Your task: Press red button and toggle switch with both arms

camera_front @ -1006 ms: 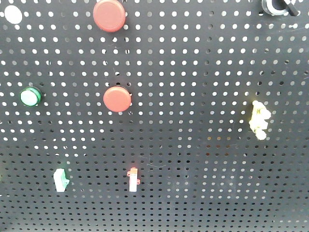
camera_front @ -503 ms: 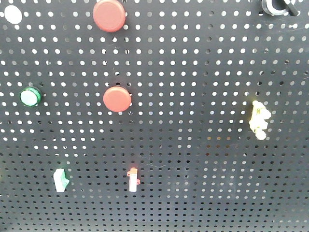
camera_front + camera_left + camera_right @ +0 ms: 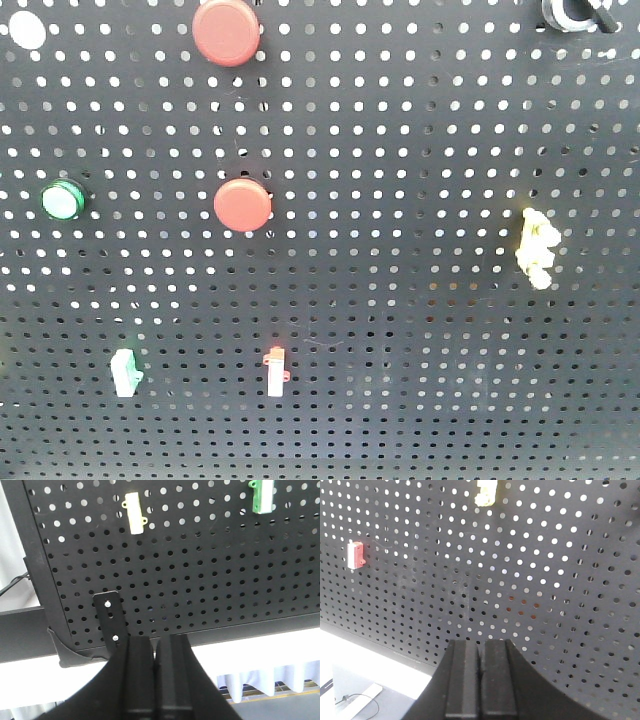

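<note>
We are facing the black board (image 3: 400, 300) with our left claw (image 3: 155, 655) and right claw (image 3: 481, 655) pressed closed, likely for poking. We are counting two red buttons, the larger red button (image 3: 227, 30) top centre, one green button (image 3: 62, 200), and the toggle switch (image 3: 578, 12) top right.

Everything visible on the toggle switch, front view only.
Only part of the toggle switch shows: it sits at the top right corner of the black pegboard, cut off by the frame's upper edge. What shows is a shiny silver-white round ring with a short black lever knob in it, the lever pointing off to the right. Its setting cannot be read from this slice. Nothing touches it; no gripper appears in this view, and neither wrist view shows it.
</note>
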